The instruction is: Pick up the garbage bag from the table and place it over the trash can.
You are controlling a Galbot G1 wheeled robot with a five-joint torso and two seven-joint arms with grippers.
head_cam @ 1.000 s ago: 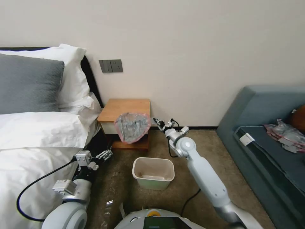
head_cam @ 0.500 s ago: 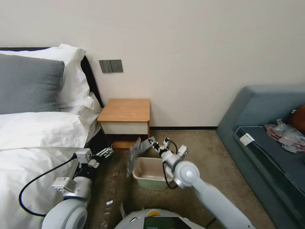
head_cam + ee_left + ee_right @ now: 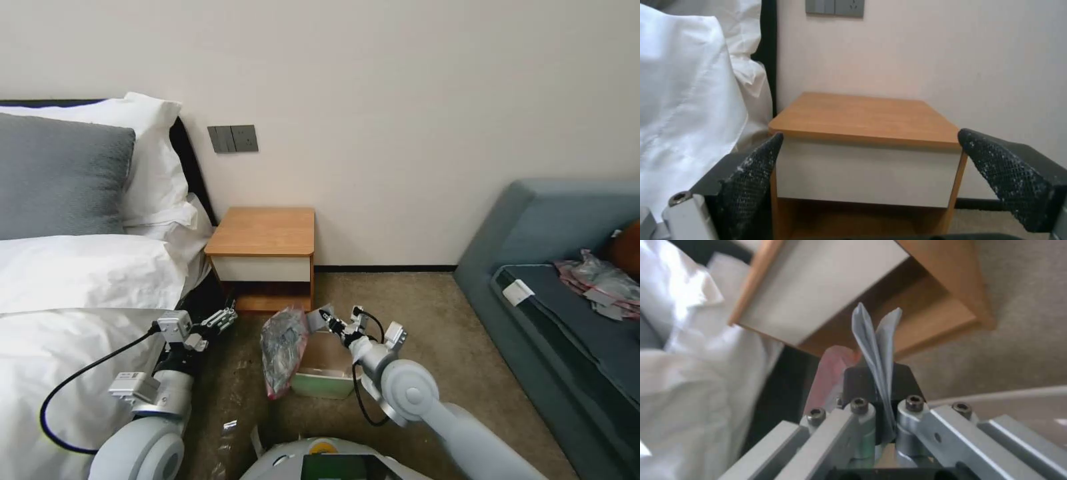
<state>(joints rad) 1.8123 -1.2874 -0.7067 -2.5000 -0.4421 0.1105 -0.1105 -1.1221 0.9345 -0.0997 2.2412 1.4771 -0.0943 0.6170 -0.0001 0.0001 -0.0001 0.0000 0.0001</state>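
The garbage bag (image 3: 283, 350), crinkly grey with a pink rim, hangs bunched at the left side of the trash can (image 3: 325, 385) and covers that edge. My right gripper (image 3: 327, 320) is low over the bin, shut on a grey fold of the garbage bag (image 3: 876, 340), with pink rim beside the fingers. The bin's cream rim (image 3: 1018, 393) lies just under that wrist. The table (image 3: 263, 230) stands behind with a bare top. My left gripper (image 3: 220, 321) waits beside the bed, open, facing the table (image 3: 862, 116).
A bed with white sheets (image 3: 73, 287) runs along the left. A blue-grey sofa (image 3: 567, 293) on the right carries a heap of similar bags (image 3: 600, 277). Scraps of clear plastic (image 3: 230, 425) lie on the carpet near my base.
My right gripper has carried the bag from in front of the table down and toward me to the trash can. The left arm has stayed put.
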